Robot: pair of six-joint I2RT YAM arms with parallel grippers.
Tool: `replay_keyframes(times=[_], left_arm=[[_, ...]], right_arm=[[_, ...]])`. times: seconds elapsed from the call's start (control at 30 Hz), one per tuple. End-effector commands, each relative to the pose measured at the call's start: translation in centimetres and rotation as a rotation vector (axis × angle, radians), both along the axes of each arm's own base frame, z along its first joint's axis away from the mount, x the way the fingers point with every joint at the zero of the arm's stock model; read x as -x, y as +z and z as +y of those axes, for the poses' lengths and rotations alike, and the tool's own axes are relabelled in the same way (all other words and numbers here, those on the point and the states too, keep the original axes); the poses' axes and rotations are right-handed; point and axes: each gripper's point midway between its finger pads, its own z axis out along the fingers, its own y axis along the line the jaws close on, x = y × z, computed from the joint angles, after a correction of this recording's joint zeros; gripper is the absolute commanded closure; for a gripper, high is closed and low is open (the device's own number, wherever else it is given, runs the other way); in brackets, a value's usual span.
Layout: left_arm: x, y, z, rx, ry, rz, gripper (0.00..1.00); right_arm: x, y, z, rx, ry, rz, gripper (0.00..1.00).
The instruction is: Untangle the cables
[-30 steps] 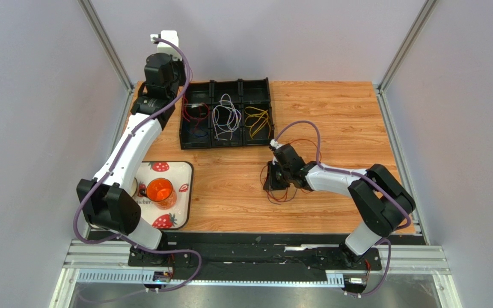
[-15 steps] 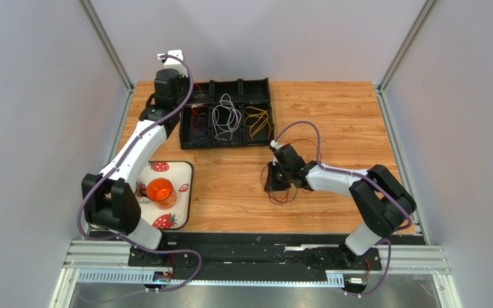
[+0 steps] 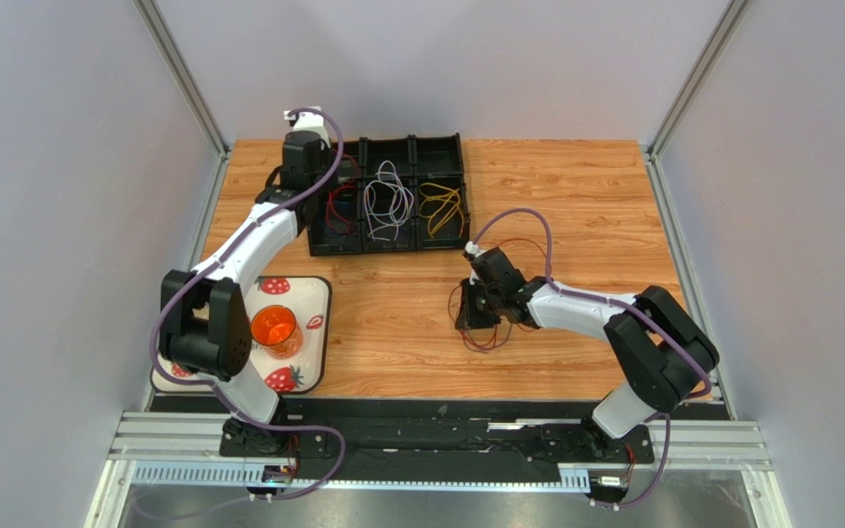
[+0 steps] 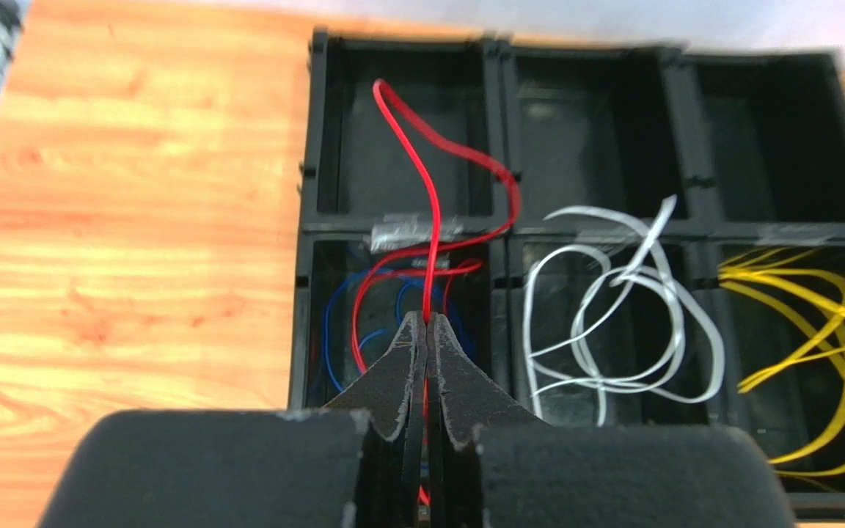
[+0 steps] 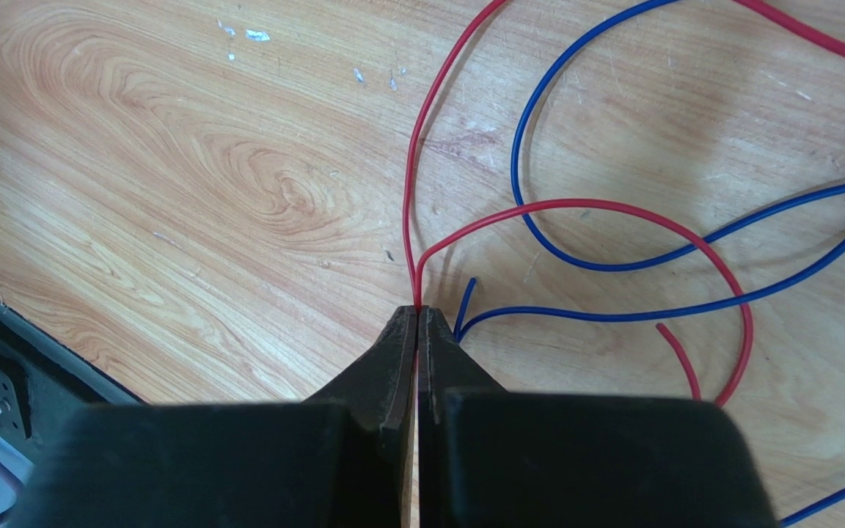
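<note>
Prob. sorting step: L gripper [image 4: 425,330], clamped on red cable [image 4: 429,204] over tray's [image 4: 308,220] left cells, should next lower & release; R gripper [image 5: 417,321], nearside of tray, clamps second red cable [image 5: 408,187].

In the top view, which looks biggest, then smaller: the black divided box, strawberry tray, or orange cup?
Largest, about alike: black divided box and strawberry tray (left arm hides part of it).
Smallest: orange cup.

Glossy cables [image 5: 408,220] on smooth, wood-grain table [image 5: 174,165].
</note>
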Motion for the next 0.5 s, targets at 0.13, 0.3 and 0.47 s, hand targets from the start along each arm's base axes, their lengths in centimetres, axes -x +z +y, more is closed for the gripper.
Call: replay_keyframes(times=[0.13, 0.3, 0.47], left_arm=[[-0.7, -2.6, 0.5, 0.054, 0.057, 0.07, 1.0], [-0.9, -5.2, 0.8, 0.049, 0.084, 0.144, 1.0], [-1.4, -6.3, 1.8, 0.048, 0.121, 0.196, 0.98]], right_arm=[[-0.2, 1.3, 0.0, -0.018, 0.007, -0.04, 1.0], [-0.2, 1.3, 0.1, -0.018, 0.012, -0.041, 1.0], [-0.2, 1.8, 0.1, -0.028, 0.014, -0.045, 1.0]])
